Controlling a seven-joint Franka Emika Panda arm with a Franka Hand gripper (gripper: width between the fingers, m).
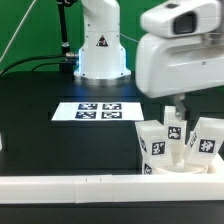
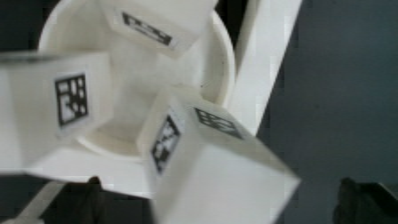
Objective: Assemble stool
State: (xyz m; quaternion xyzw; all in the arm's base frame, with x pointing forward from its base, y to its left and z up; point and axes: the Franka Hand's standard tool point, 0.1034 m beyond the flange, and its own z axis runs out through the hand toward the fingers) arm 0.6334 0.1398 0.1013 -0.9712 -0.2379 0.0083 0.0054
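Note:
The stool's white parts stand together at the exterior view's lower right. The low round seat (image 1: 183, 167) lies against the border wall, with three tagged block legs (image 1: 153, 141) (image 1: 174, 130) (image 1: 205, 138) upright on or around it. My gripper (image 1: 179, 108) hangs just above the right-hand leg. In the wrist view the seat (image 2: 134, 60) fills the upper left of the frame, with one leg (image 2: 68, 100) to the side and another leg (image 2: 214, 150) between my dark fingertips (image 2: 71, 205). The gripper (image 2: 217, 212) is open, its jaws wide apart on either side of that leg and not touching it.
The marker board (image 1: 100, 110) lies flat mid-table in front of the robot base (image 1: 100, 50). The long white border wall (image 1: 80, 186) runs along the near edge and also shows in the wrist view (image 2: 270, 60). The table top is black.

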